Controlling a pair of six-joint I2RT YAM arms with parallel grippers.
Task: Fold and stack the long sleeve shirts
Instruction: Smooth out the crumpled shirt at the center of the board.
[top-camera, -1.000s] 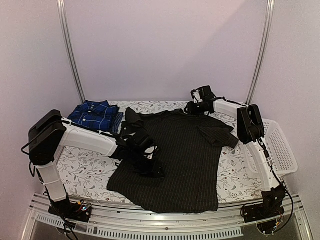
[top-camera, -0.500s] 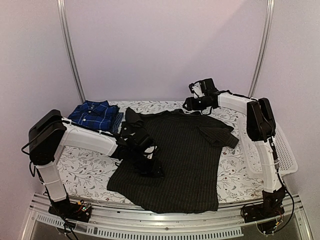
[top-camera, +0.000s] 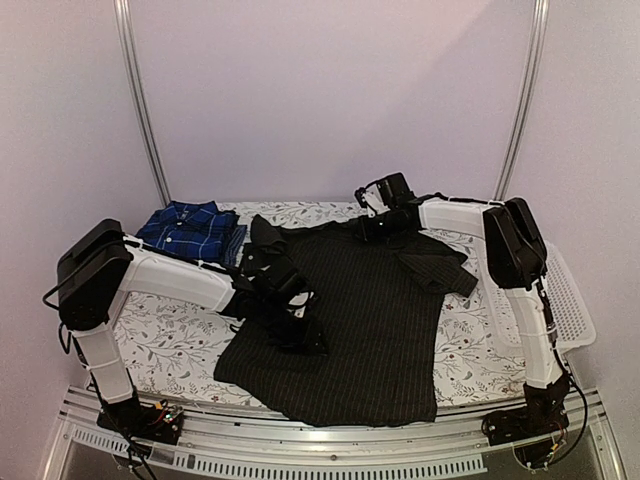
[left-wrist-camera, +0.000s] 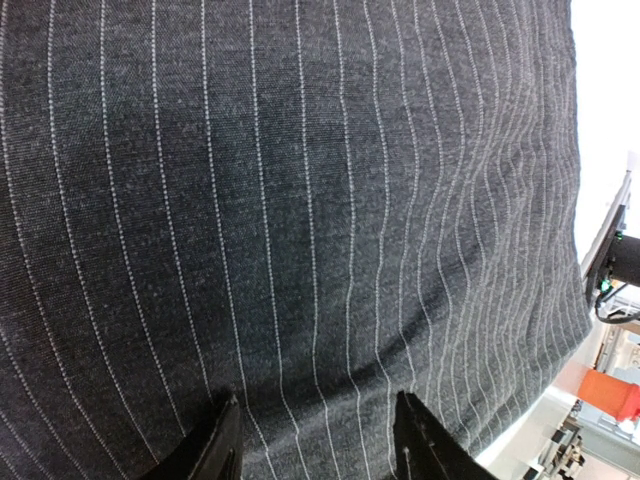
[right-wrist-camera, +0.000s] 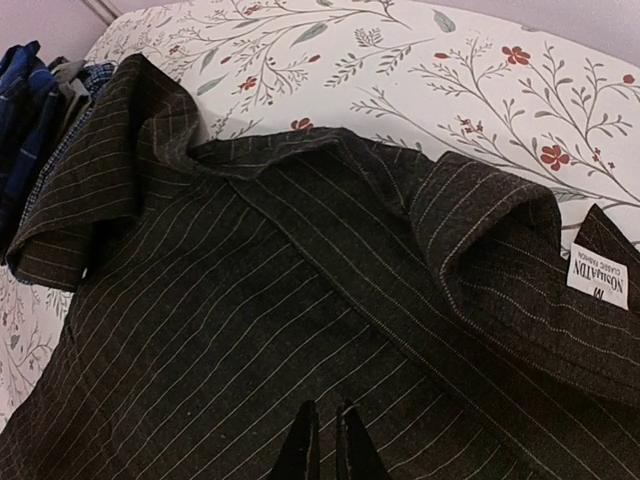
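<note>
Near edge of floral table (top-camera: 170, 345): hem of black pinstriped shirt (top-camera: 360, 330), spread flat across middle. On its left half: left gripper (left-wrist-camera: 318, 448), fingers parted, released, tips at cloth. Further back, just below collar (right-wrist-camera: 330, 145): right gripper (right-wrist-camera: 323, 448), fingers drawn nearly together over fabric; cloth caught or not, cannot tell. Far left corner: folded blue plaid shirt (top-camera: 190, 228). Right side: white basket (top-camera: 565, 300).

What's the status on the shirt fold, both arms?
Left gripper open, low over the pinstripe shirt. Right gripper shut near the collar; pinch on cloth unclear. Shirt mostly spread out; plaid shirt folded far left. Nothing in the way.
</note>
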